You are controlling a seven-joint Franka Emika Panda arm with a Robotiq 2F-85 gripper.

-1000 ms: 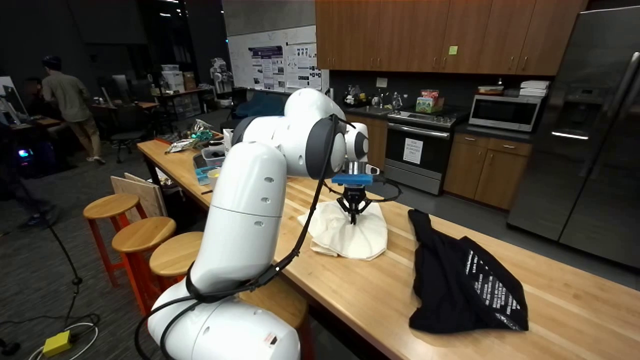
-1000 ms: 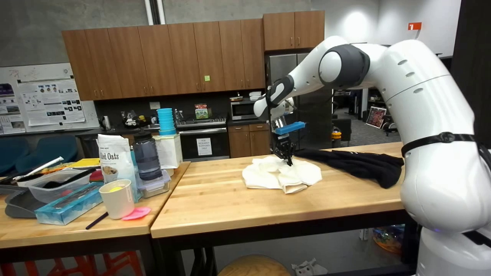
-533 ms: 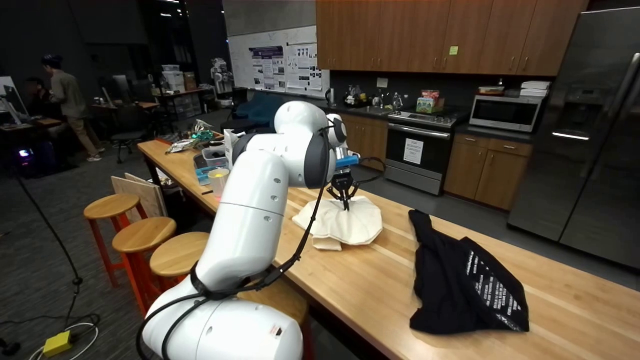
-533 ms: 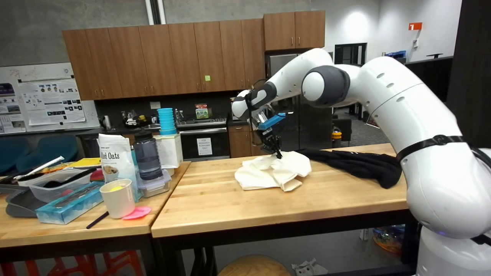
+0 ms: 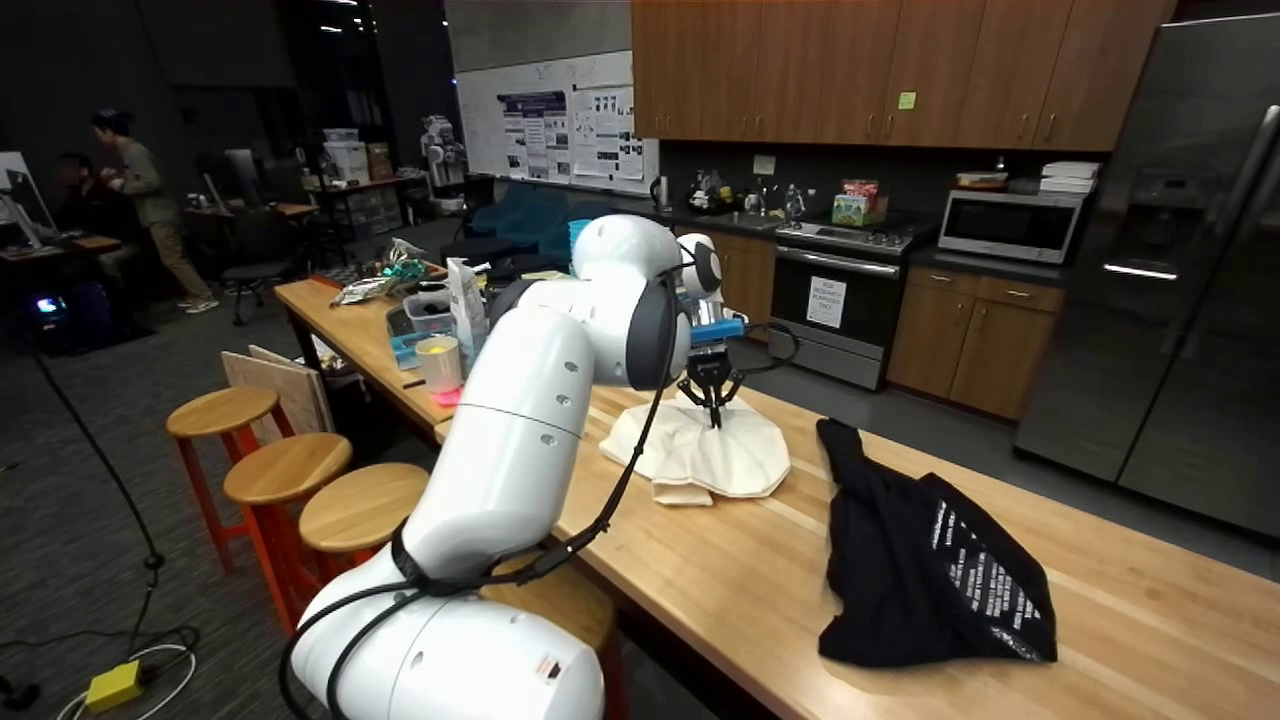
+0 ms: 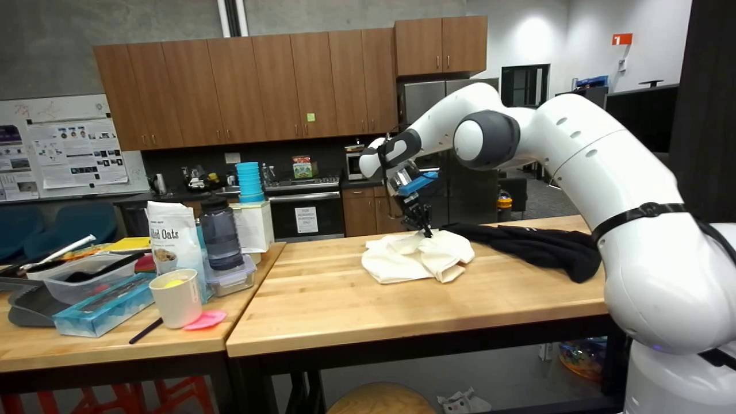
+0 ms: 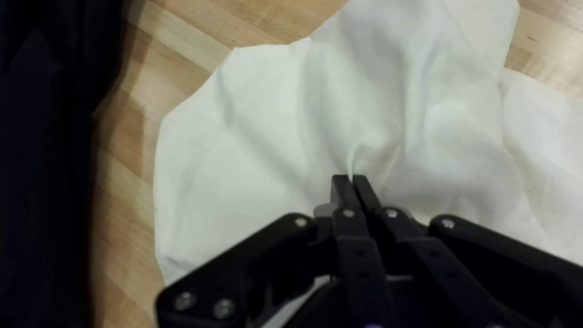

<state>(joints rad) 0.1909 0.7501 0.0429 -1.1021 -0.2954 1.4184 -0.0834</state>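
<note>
Gripper (image 7: 351,180) — tips pinched together on a raised fold of cream cloth (image 7: 250,146). Cloth rumpled on wooden tabletop (image 6: 328,305), creases radiating from the grip. White-printed black garment (image 5: 925,570) near but apart — same tabletop. Adjoining table (image 6: 115,349), exterior view: pale cup (image 6: 176,302), oats bag (image 6: 174,236).

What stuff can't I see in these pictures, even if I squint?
Wrist view: the bit of cream cloth pinched in the tool, hidden by its fingers.
Wrist view: the rest of the black cloth, cut off by the left edge.
In an exterior view: the white writing on the black cloth, too small to read.
In both exterior views: the tabletop under the cream cloth, hidden by that cloth.
</note>
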